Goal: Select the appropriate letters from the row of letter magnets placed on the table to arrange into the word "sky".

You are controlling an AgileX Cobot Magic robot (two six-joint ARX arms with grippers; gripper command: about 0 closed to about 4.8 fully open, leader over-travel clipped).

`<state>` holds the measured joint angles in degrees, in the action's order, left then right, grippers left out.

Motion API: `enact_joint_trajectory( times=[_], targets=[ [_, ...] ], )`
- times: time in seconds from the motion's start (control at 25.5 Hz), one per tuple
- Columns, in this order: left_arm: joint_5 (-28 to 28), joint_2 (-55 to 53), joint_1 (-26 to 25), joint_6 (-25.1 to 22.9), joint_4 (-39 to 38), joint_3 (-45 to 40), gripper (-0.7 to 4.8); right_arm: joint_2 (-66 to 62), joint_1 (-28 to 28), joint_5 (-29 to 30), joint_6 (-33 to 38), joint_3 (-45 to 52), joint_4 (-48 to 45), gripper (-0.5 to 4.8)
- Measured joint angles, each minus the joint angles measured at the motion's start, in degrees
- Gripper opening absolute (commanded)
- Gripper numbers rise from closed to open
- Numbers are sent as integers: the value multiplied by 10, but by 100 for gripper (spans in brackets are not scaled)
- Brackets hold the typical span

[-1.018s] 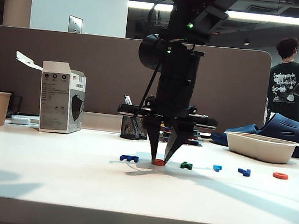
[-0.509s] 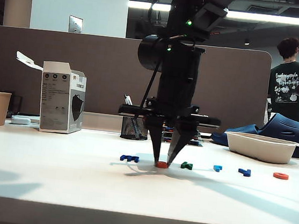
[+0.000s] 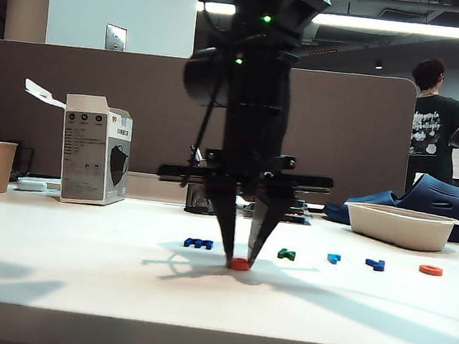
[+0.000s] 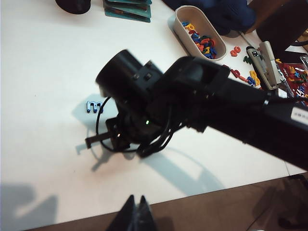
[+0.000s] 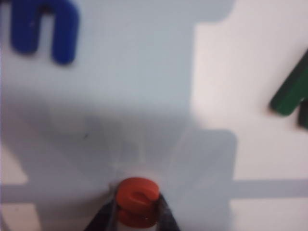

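Orange-red "s" (image 3: 239, 264) down on the white table (image 3: 77, 271), pinched between the two dark fingertips of the right gripper (image 3: 239, 259); same clamp clear from the right wrist view, the "s" (image 5: 137, 201) squeezed from both sides by the right gripper (image 5: 138, 217), fingers only partly in frame at the edge. Letter sitting forward of the row, nearer the table's front edge, roughly level with the gap between the wide dark blue magnet (image 3: 198, 242) and the green "k" (image 3: 286, 254). Further along the row: a light blue letter (image 3: 333, 258), the dark blue "y" (image 3: 376, 264), an orange-red ring (image 3: 430, 270).

From the right wrist, only part of the blue magnet (image 5: 43, 29) and a corner of the "k" (image 5: 291, 96) visible, both cut by the frame and blurred.

Left gripper (image 4: 135, 216) off beyond the table's edge, just its dark tips showing, pressed together with nothing between them. In that view, right arm blocking most of the row; only the blue magnet (image 4: 94, 106) showing.
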<state>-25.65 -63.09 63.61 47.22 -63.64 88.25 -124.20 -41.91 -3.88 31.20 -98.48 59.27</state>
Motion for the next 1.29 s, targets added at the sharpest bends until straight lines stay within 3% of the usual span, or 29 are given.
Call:
enact_joint_trajectory(
  times=[0.47, 1.18, 1.29],
  targets=[
    [0, 0, 0, 0, 0, 0, -4, 0, -30, 0, 44, 1, 30, 72],
    [0, 0, 0, 0, 0, 0, -4, 0, -32, 9, 46, 1, 68, 77],
    [0, 0, 0, 0, 0, 0, -4, 0, -32, 9, 46, 1, 68, 108]
  ],
)
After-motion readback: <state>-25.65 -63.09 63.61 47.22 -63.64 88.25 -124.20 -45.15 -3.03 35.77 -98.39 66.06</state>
